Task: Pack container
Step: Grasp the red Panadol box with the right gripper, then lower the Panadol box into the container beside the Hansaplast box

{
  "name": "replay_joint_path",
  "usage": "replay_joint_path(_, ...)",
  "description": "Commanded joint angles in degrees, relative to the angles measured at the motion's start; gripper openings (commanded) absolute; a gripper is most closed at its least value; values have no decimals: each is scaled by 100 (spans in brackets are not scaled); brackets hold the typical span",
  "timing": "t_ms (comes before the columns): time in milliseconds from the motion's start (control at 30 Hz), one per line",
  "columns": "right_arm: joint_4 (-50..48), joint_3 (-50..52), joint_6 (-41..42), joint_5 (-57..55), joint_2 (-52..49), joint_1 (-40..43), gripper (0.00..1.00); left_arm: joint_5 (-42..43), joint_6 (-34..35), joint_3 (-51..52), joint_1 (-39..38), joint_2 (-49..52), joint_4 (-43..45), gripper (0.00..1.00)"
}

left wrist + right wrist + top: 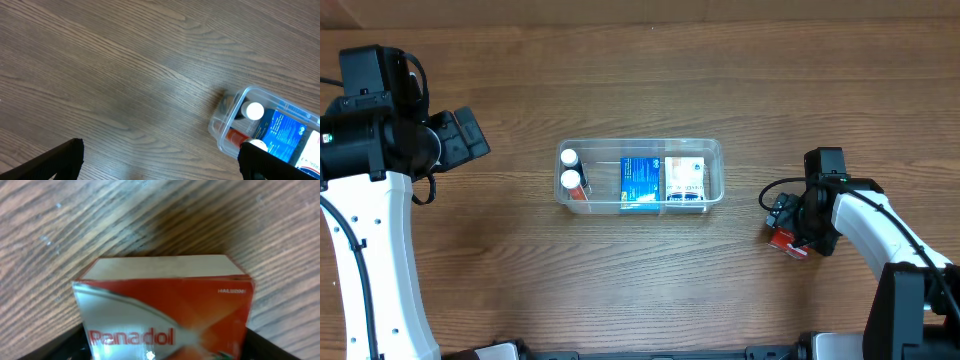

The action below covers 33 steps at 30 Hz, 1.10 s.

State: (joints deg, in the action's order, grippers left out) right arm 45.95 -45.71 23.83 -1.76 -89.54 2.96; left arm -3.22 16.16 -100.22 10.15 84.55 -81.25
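Note:
The clear plastic container (718,168) sits mid-table. It holds two white-capped bottles (570,180) at its left end, a blue box (640,180) and a white box (686,180). Its left end shows in the left wrist view (222,131). My right gripper (792,225) is at the right of the table, down at the tabletop and closing on a red and silver Panadol box (781,240). That box fills the right wrist view (165,305) between my fingers (160,352). My left gripper (470,135) is open and empty, raised to the left of the container (160,165).
The wooden table (640,280) surrounds the container. The white left arm (370,250) runs along the left edge and the right arm (890,240) along the right edge.

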Motion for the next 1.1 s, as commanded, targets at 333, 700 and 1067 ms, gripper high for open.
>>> replay_joint_path(333, 892, -1397, -35, -20, 319, -46, 67, 26, 55, -33, -9, 7, 2, 100)
replay_joint_path(700, 1624, -4142, -476, 236, 562, -1729, 65, 81, 57, -33, -9, 7, 4, 100)
replay_joint_path(1067, 1504, -4094, -367, 236, -745, -2929, 65, 175, 57, -33, -9, 9, 9, 100)
